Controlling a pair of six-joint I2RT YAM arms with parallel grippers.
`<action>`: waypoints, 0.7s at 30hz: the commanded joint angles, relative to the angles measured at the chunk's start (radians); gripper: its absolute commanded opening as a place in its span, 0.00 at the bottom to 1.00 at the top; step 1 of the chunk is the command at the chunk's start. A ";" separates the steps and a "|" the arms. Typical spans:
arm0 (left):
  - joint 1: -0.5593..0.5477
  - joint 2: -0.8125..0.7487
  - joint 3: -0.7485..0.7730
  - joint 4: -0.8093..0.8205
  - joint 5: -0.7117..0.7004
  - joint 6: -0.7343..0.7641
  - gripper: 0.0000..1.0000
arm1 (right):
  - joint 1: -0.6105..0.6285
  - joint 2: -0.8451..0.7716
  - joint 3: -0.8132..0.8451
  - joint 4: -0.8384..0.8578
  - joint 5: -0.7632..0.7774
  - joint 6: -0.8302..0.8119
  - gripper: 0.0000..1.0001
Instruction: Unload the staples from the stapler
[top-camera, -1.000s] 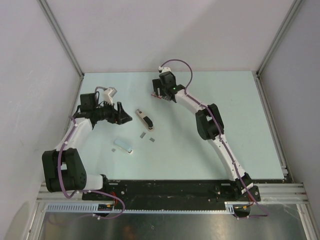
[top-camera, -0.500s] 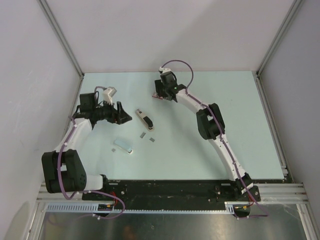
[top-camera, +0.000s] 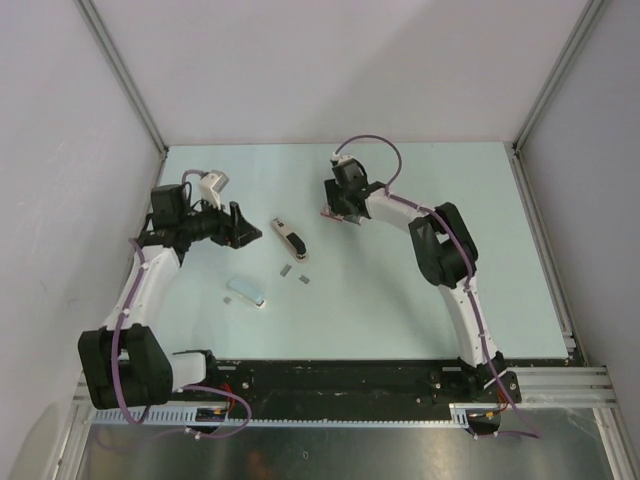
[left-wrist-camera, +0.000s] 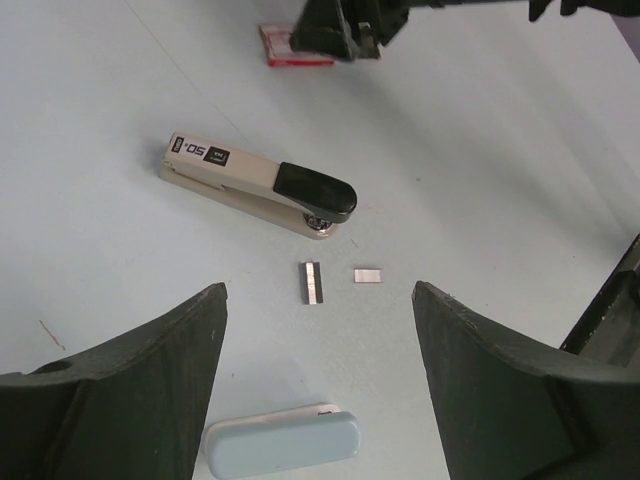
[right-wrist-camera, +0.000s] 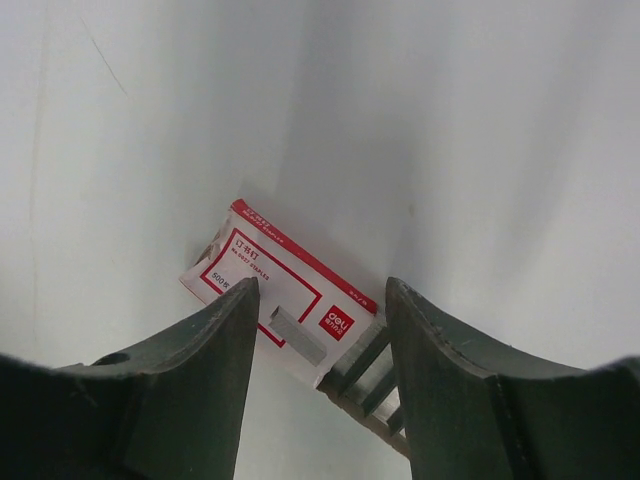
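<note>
I see two staple strips (left-wrist-camera: 314, 282) out beside the shut stapler (left-wrist-camera: 255, 188) and another strip (right-wrist-camera: 297, 335) on the box (right-wrist-camera: 250, 265); there may be more inside. Left pincer (left-wrist-camera: 318, 310) wide, right pincer (right-wrist-camera: 320, 292) half-open, left empty, right holding the box.

Both arms reach out, left pincer (left-wrist-camera: 318, 295) and right pincer (right-wrist-camera: 320, 290) parted.

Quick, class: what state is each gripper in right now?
Left gripper: open, empty.
Right gripper: part open, holding the staple box.
</note>
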 joint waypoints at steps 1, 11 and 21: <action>0.008 -0.058 -0.002 -0.020 0.026 0.006 0.80 | 0.020 -0.107 -0.189 -0.060 0.055 0.026 0.59; 0.008 -0.100 -0.010 -0.066 -0.028 0.065 0.80 | 0.123 -0.303 -0.513 -0.026 0.134 0.123 0.58; 0.007 -0.082 -0.033 -0.098 -0.089 0.135 0.80 | 0.275 -0.461 -0.706 -0.027 0.204 0.221 0.57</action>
